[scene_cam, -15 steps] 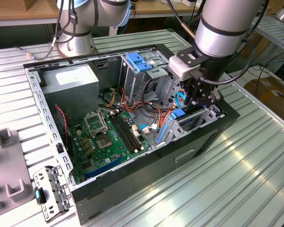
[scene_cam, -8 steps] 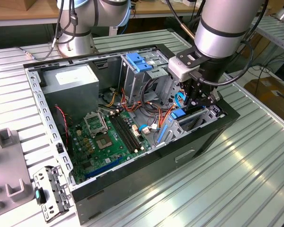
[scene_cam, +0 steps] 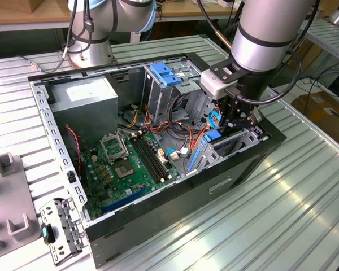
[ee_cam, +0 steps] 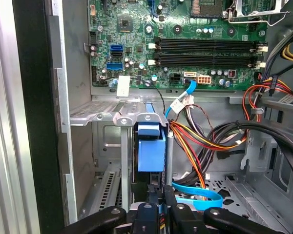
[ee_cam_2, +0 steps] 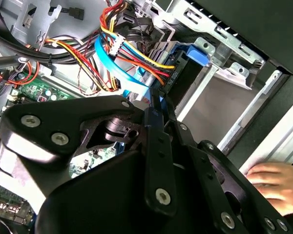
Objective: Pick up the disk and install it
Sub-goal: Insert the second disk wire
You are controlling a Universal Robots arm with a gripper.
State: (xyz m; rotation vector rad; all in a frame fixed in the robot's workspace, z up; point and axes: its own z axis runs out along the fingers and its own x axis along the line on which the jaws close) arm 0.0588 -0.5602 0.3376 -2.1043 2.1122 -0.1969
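Blue-railed disk (ee_cam: 151, 151) stands upright in the drive cage (ee_cam: 112, 118).
Gripper (ee_cam: 157, 204) is at disk's edge, aligned with the slot for insertion; cannot tell whether it grips the disk.

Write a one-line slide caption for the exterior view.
Robot arm's gripper reaches into the open computer case at the drive bay, beside the green motherboard and grey power supply.

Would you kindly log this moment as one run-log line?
pincer: down inside computer case | disk: standing in drive bay, at pincer tips | grip: cannot tell | hand: resting on case edge
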